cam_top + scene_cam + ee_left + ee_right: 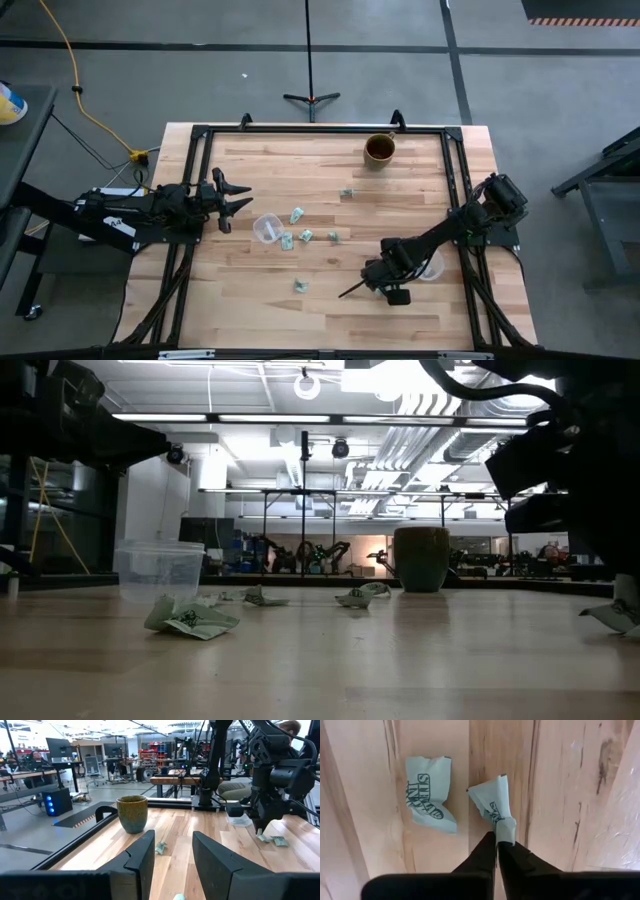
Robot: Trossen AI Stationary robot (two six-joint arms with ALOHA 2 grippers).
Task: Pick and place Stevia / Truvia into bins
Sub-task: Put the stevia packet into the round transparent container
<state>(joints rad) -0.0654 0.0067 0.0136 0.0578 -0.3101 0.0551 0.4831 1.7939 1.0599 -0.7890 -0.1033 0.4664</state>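
Observation:
My right gripper (497,845) is low over the table's right-near part (382,283), pointing down and shut on a crumpled pale green sachet (495,802). A second sachet (427,795) lies flat beside it. Several more sachets (300,237) lie spread around mid-table. One clear cup (267,228) stands left of centre. The other cup (432,266) stands partly under my right arm. My left gripper (235,200) hovers open at the table's left edge, short of the first cup, its fingers (145,855) level and pointing across the table. My right gripper pinches the sachet by one narrow end (506,829) between its two fingertips, coming from above and pointing down. The rest of the sachet sticks out past the fingertips, creased. I cannot tell whether its free end (263,839) touches the wood.
A brown opaque cup (380,150) stands near the far edge. A black frame (320,130) runs around the table. One sachet (347,192) lies alone toward the brown cup, another (300,285) toward the near edge. Bare wood lies along the near side.

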